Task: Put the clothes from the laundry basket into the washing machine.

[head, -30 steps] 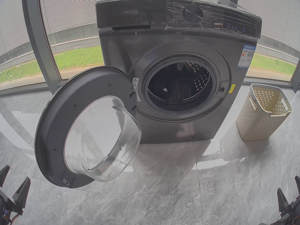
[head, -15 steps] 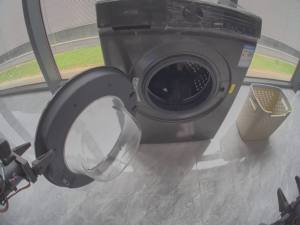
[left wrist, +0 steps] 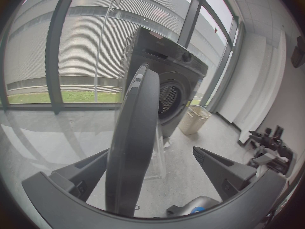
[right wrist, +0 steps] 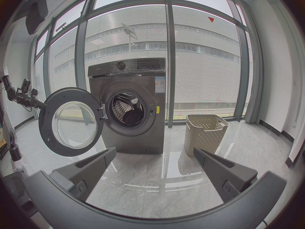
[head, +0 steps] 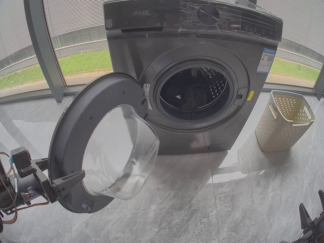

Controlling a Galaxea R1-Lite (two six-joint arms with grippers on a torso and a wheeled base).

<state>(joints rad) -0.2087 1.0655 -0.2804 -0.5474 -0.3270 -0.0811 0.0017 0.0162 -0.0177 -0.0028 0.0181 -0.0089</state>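
Dark clothes (head: 190, 100) lie inside the drum of the washer (head: 189, 51), and the basket (head: 270, 132), on the floor just beside the washer's right side, shows no clothes in what can be seen of its inside. The loading therefore looks done, and the step in hand is probably shutting the door (head: 87, 118), which hangs open to the left of the opening on its hinge. The left gripper (left wrist: 151, 150) is at the door's outer rim, far from the hinge. Its fingers (left wrist: 222, 172) are apart and straddle the rim, one on the glass side and one behind; whether either touches it I cannot tell. The next move calls for a push that follows the door's arc round the hinge until the latch catches. The right gripper (right wrist: 154, 150) hangs low, well away from washer and basket, fingers spread and empty.
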